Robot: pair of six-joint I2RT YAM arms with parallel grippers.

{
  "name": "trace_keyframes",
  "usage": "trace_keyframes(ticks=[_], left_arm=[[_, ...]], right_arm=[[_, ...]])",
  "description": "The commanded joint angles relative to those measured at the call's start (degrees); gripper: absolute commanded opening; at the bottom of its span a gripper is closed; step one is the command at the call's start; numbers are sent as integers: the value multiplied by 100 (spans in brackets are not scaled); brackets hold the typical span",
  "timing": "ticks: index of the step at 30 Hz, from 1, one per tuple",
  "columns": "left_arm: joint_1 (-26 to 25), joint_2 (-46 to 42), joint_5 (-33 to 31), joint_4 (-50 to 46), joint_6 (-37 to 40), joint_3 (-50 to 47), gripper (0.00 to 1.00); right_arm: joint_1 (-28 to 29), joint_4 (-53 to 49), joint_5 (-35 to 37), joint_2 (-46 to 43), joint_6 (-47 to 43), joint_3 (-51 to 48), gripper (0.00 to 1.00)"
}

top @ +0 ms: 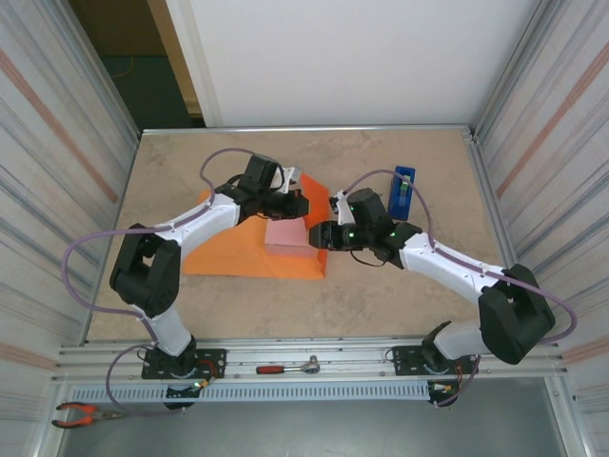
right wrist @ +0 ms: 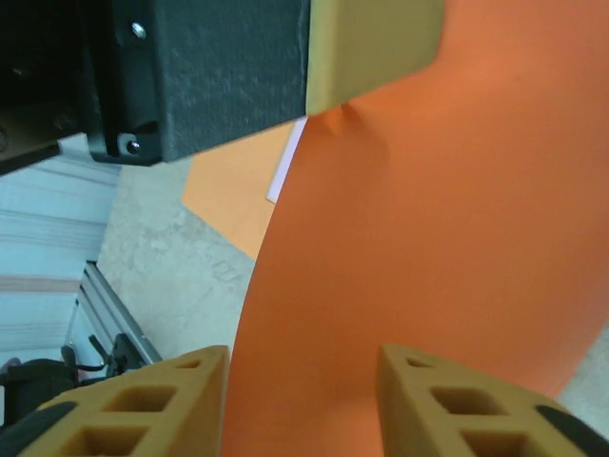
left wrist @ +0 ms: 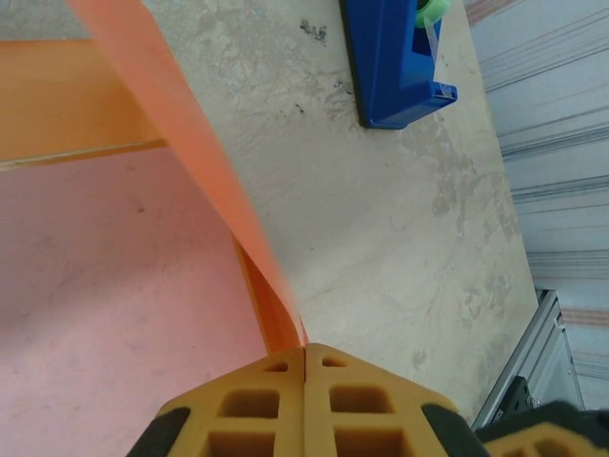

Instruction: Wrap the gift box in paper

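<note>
The table (top: 381,286) carries the paper (top: 238,255), which from above lies mostly flat, with the gift box (top: 288,236) on its right part. The left wrist camera adds a lifted edge of the paper rising beside the box's pink top, pinched in the left gripper (left wrist: 304,350), jaws meeting. The right wrist camera adds the right gripper (right wrist: 303,357), jaws apart before the raised sheet. A blue tape dispenser (top: 402,190) stands further right.

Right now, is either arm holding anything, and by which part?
The left gripper is shut on the paper, pinching its lifted edge beside the gift box. The right gripper has open jaws, gripping nothing.
</note>
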Motion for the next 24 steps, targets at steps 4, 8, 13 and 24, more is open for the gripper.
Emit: trace_keyframes(ticks=[4, 8, 13, 24], left_arm=[[421, -358, 14, -197, 286, -111, 0], [461, -437, -82, -250, 422, -263, 0], [473, -486, -311, -311, 517, -412, 0], [512, -828, -881, -297, 462, -914, 0]], right_arm=[[-629, 221, -366, -223, 78, 172, 52], [-811, 381, -459, 59, 163, 210, 45], [-754, 535, -579, 729, 197, 543, 30], [-332, 432, -546, 2026, 105, 1529, 24]])
